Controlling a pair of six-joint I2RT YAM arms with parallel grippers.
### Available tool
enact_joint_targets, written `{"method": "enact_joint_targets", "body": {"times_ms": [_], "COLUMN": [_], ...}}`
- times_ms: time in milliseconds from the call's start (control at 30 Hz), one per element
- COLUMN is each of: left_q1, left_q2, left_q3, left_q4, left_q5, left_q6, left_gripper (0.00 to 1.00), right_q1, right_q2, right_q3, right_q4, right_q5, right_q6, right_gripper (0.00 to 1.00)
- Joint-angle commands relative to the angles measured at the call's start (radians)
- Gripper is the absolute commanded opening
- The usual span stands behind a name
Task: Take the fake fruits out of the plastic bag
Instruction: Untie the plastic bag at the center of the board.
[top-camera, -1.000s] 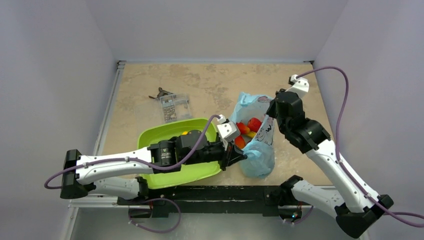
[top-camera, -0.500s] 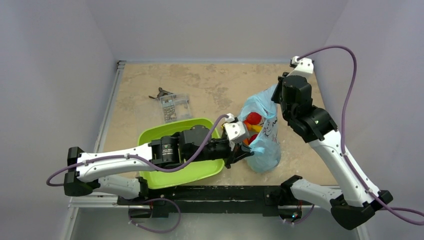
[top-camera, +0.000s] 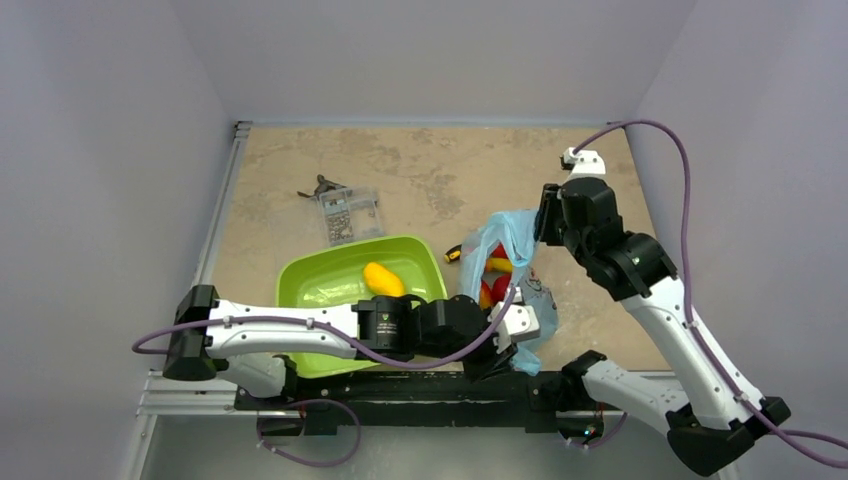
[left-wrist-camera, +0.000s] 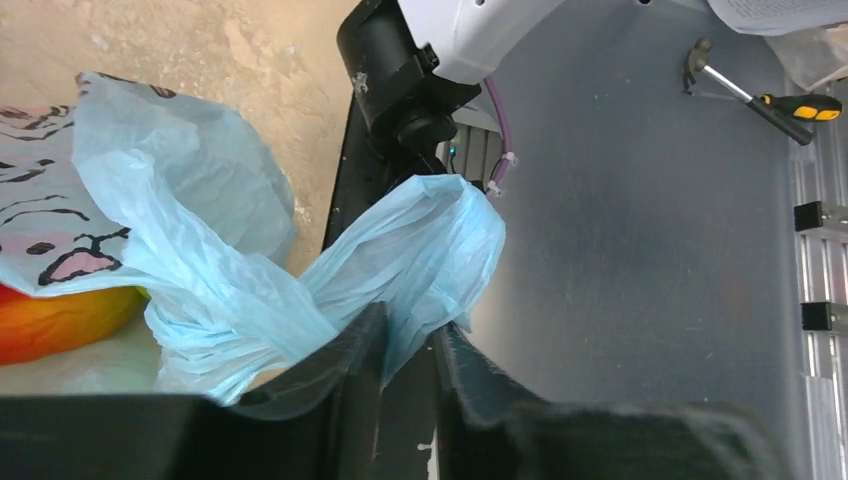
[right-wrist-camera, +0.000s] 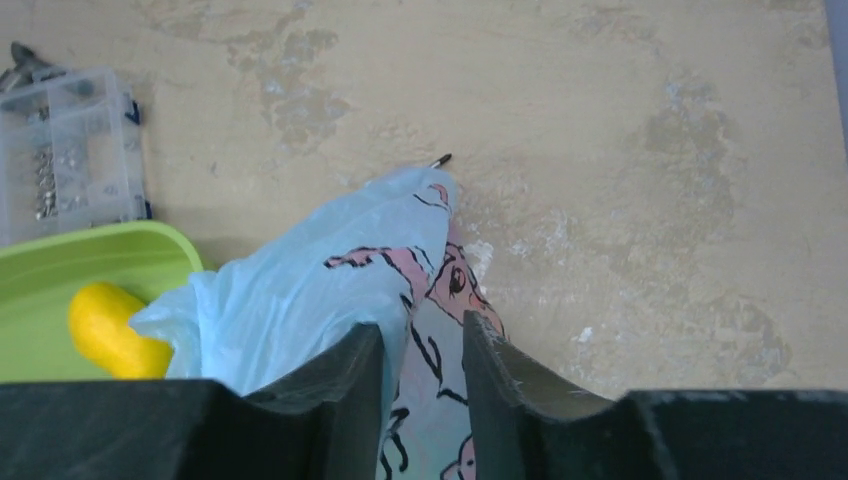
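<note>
**A:** ok so where's the bag (top-camera: 522, 240) sitting?

**B:** On the table (top-camera: 430, 170), just right of the green tray (top-camera: 310, 275) and close to the front edge. It gapes at the top and the fruits (top-camera: 497, 283) are inside, with red and yellow ones showing from above. The left wrist view also catches an orange-red fruit (left-wrist-camera: 55, 312) under the film.

**A:** And the grippers?

**B:** The right gripper (right-wrist-camera: 422, 330) is at the bag's far top edge and the left gripper (left-wrist-camera: 405, 350) is at its near bottom corner. On both, the fingers (left-wrist-camera: 350, 370) stand a little apart with blue film bunched in the gap. Honestly can't tell if either one is actually clamping it.

**A:** Anything in the tray?

**B:** A plain yellow fruit (top-camera: 383, 279). There's also a clear box (top-camera: 350, 213) on the table behind the tray.
</note>
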Motion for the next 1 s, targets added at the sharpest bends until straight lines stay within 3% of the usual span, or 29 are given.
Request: {"method": "enact_joint_targets", "body": {"times_ms": [0,200,400,633,700,867,967], "left_q1": [-0.006,-0.006,0.025,0.189,0.235,0.375,0.444], "left_q2": [-0.054,-0.113,-0.254,-0.447,-0.470,-0.373,-0.271], "left_q3": [0.023,0.036,0.024,-0.059,-0.066,-0.008,0.017], "left_q4": [-0.011,-0.049,-0.126,-0.146,-0.155,-0.214,-0.156], "left_q5": [-0.043,-0.038,-0.034,0.032,-0.015,-0.177,-0.130], "left_q6": [-0.039,-0.037,-0.016,-0.058,-0.080,-0.203,-0.226], "left_gripper": [0.30,0.65,0.96,0.99,1.00,1.00,1.00], "right_q1": [-0.005,-0.005,-0.005,-0.005,-0.005,-0.005,-0.005], "right_q2": [-0.067,-0.138,-0.172,-0.209,-0.224,-0.244,-0.266], "right_q3": [0.002,0.047,0.050,-0.021,-0.049,-0.103,-0.133], "right_q4": [-0.078,-0.196,-0.231,-0.222,-0.208,-0.187,-0.153], "right_q5": [-0.101,-0.213,-0.437,-0.670,-0.688,-0.661,-0.628], "right_q6": [0.019,0.040,-0.015,-0.052,-0.036,0.075,0.187], "right_gripper": [0.39,0.77,0.88,0.96,0.96,0.99,0.99]}}
